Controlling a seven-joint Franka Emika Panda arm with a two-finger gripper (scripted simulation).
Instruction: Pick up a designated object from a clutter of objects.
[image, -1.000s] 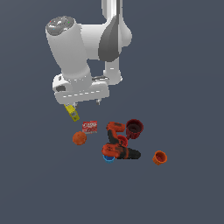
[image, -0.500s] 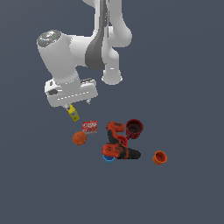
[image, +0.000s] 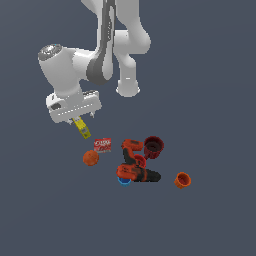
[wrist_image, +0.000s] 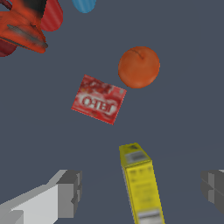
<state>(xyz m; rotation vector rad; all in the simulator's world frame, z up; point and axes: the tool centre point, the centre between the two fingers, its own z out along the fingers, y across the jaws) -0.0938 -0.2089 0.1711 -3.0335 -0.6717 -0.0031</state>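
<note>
Gripper (wrist_image: 140, 192) spread wide, fingers standing well apart on either side of the yellow box (wrist_image: 141, 183), neither touching it in the wrist view; nothing clamped yet. Yellow box lying on the desk (image: 45, 210) at the edge of the clutter, just under the gripper in the exterior view (image: 80, 120), slanted, its far end pointing toward the red-and-white packet (wrist_image: 99, 99) and the orange ball (wrist_image: 138, 67); both near but apart from it. Power drill (image: 134, 165), dark red cup (image: 153, 146), orange cup (image: 182, 179) and blue piece (image: 123, 181) grouped farther to the exterior view's right, well clear of the target.

Likely troubles from here: box sitting nearer one finger (wrist_image: 65, 192) than the other, so an uncentred close could shove or spin it before both fingers bite; slim, smooth body liable to tip or slide out if caught near an end rather than mid-length; descent too shallow giving a grip on the top edges only, with a slip on lifting; descent too deep jamming fingertips into the desk. Slant of the box against the finger line hard to judge from these views; if misaligned, corners caught instead of flat sides, and a twist on closing. Packet close enough to be nudged should the box be pushed forward.
</note>
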